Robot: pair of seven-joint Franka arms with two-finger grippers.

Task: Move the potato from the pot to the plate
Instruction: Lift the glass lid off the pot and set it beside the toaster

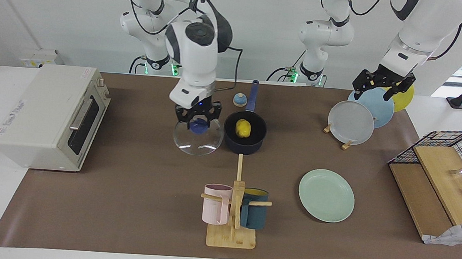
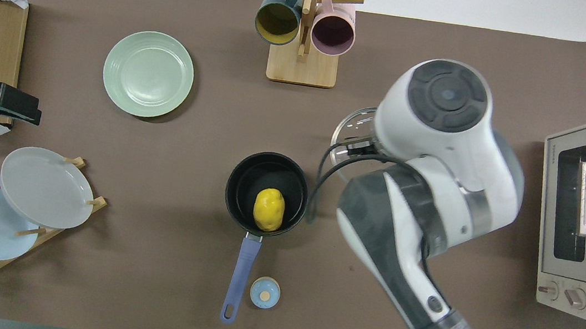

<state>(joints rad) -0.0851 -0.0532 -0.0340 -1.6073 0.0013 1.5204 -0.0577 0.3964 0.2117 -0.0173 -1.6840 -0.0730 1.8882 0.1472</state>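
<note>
1. Potato [image 1: 243, 128] sits in the open pot [image 1: 230, 135], at the side nearer the robots.
2. Your right gripper [image 1: 199, 121] has its jaws clenched around the blue knob of the glass lid [image 1: 197, 141], which hangs in the air just beside the pot.
3. Your left gripper [image 1: 382, 85] waits over the plate rack [image 1: 345, 145], jaws released.
4. Plate [image 1: 326, 195] lies well apart from the pot, toward the left arm's end of the desk.
5. Risk, as I judge it: lift away carelessly and the lid may knock the pot; the smooth, knobbly potato may slip from a shallow grip.
</note>
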